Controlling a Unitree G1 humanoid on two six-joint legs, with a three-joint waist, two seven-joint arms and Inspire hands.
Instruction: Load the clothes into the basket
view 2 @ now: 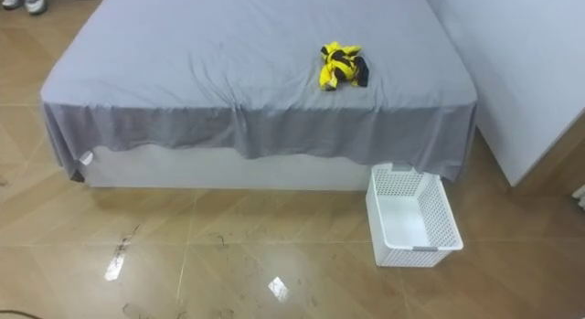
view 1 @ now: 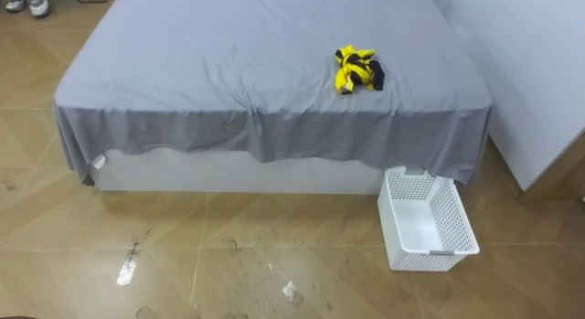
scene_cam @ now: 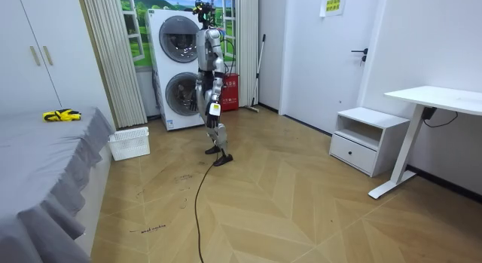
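Clothes lie bunched on bed; basket beside it, empty.

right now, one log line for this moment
clothes: on bed | basket: empty, on floor by bed corner | robot: standing off, by washers

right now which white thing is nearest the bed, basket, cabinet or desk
The white perforated plastic basket: it sits beside the grey-sheeted bed, while the white drawer cabinet and white desk stand across the room.
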